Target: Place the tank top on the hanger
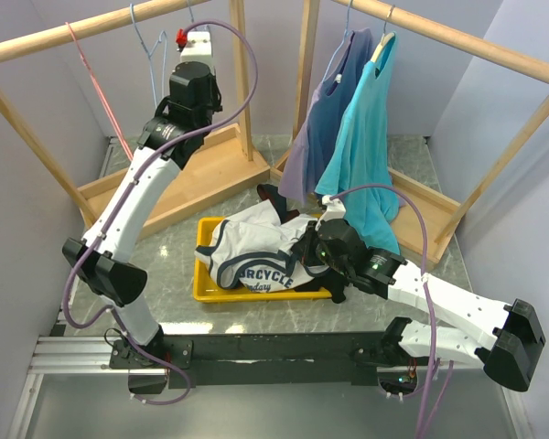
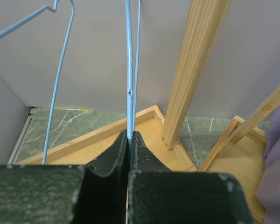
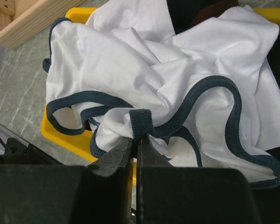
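The white tank top (image 1: 256, 249) with navy trim lies crumpled in a yellow tray (image 1: 204, 240). My right gripper (image 1: 306, 249) is shut on a fold of its navy trim (image 3: 141, 122), and the white cloth (image 3: 130, 60) spreads out beyond the jaws (image 3: 136, 139). My left gripper (image 1: 195, 43) is raised at the left wooden rack and is shut on the thin wire of a light-blue hanger (image 2: 129, 84); the jaws meet on the wire (image 2: 129, 135). A second light-blue hanger (image 2: 59, 79) hangs just to its left, also seen in the top view (image 1: 153, 55).
A pink-red wire hanger (image 1: 96, 87) hangs on the left rack's rail. The right rack holds a turquoise T-shirt (image 1: 361, 137) and a purple-blue shirt (image 1: 322, 123). A dark garment (image 1: 273, 196) lies at the tray's far edge. Wooden rack posts (image 2: 193, 70) stand close to the left gripper.
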`<control>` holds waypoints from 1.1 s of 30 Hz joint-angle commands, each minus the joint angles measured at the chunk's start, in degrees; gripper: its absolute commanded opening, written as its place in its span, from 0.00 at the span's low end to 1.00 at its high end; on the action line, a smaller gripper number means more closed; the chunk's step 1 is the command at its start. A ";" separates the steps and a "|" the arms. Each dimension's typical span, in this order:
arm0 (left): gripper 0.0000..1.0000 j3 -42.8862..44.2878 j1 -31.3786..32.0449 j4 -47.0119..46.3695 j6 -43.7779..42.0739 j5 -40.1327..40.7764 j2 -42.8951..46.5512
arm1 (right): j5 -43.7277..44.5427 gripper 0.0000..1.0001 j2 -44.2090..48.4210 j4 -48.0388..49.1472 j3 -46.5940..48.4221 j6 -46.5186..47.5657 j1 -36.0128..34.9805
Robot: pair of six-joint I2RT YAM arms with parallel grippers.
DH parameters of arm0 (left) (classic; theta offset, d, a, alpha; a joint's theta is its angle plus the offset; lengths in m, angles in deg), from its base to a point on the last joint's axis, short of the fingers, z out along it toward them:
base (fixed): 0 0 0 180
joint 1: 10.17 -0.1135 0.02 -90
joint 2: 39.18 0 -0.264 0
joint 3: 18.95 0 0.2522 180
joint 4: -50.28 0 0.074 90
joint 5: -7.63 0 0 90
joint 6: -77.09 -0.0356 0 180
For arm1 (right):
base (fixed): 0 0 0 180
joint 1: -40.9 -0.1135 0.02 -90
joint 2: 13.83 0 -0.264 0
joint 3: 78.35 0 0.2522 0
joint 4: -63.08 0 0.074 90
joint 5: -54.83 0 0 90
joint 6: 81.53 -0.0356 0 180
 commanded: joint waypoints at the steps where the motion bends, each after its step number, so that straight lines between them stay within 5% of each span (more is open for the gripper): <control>1: 0.01 -1.26 -0.22 -5.47 -1.55 -3.24 7.08 | -0.02 0.02 0.53 1.41 2.02 0.80 0.14; 18: 0.01 -19.27 -0.13 -3.19 0.38 -11.68 24.38 | 1.56 0.03 0.18 -0.08 2.46 1.85 0.14; 33: 0.01 -42.14 3.12 8.23 -6.65 -36.54 47.34 | 7.27 0.10 6.33 -5.79 -1.85 1.68 0.05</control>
